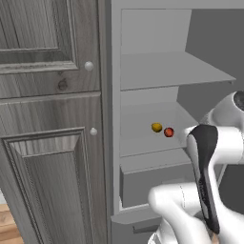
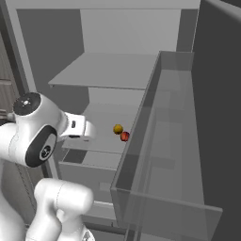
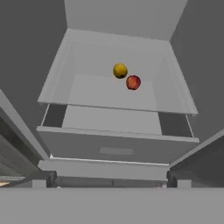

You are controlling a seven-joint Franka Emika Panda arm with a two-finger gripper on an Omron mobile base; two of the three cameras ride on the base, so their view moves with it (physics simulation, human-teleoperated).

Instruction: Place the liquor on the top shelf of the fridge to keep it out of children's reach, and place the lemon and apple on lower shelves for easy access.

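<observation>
Inside the open fridge (image 1: 114, 143), the yellow-orange lemon (image 1: 156, 127) and the red apple (image 1: 168, 132) lie side by side on a lower shelf (image 1: 140, 145), the apple just right of the lemon. Both show again as lemon (image 3: 120, 70) and apple (image 3: 133, 82) in the hand view, around the middle of that shelf (image 3: 105, 96). My gripper (image 3: 111, 181) is open and empty, its fingertips (image 3: 46, 178) far apart, in front of the fridge and apart from the fruit. The highest shelf in view (image 1: 167, 71) is bare. The liquor is out of view.
A grey drawer box (image 3: 116, 148) sits under the fruit shelf, pulled slightly forward. The fridge door (image 2: 164, 164) with its clear bins stands open on the right. Wood-grain grey cupboards (image 1: 47, 119) flank the fridge on the left.
</observation>
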